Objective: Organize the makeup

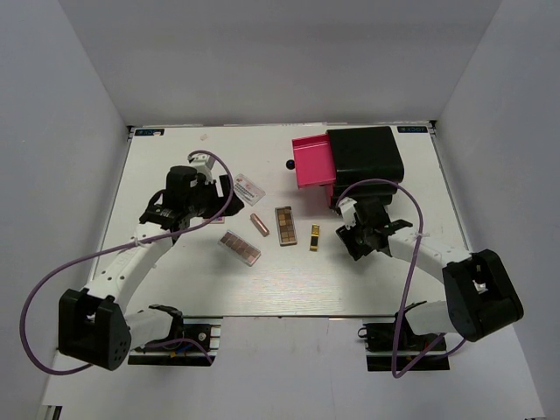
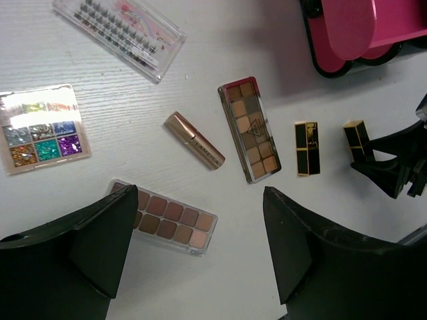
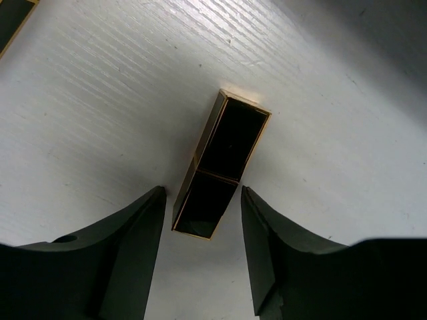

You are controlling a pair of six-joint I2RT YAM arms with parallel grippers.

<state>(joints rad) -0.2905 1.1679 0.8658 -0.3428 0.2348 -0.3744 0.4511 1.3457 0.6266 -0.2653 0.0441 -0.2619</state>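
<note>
Right gripper [image 3: 201, 195] is open and straddles the near end of the gold-and-black lipstick [image 3: 225, 150] without touching it. Long axis runs out between the fingers, so closing pinches its width. It sits toward the bench's right edge, so the right arm is nearer.

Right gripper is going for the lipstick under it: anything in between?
Nothing visible. The lipstick lies flat on the table, its near end between the open fingers of the right gripper, a gap each side.

Black-and-gold lipstick [image 3: 220, 163], pink drawer [image 1: 312, 162]

Lettering on rose-gold tube [image 2: 195, 140], emblem on eyeshadow palette [image 2: 249, 129], both illegible
</note>
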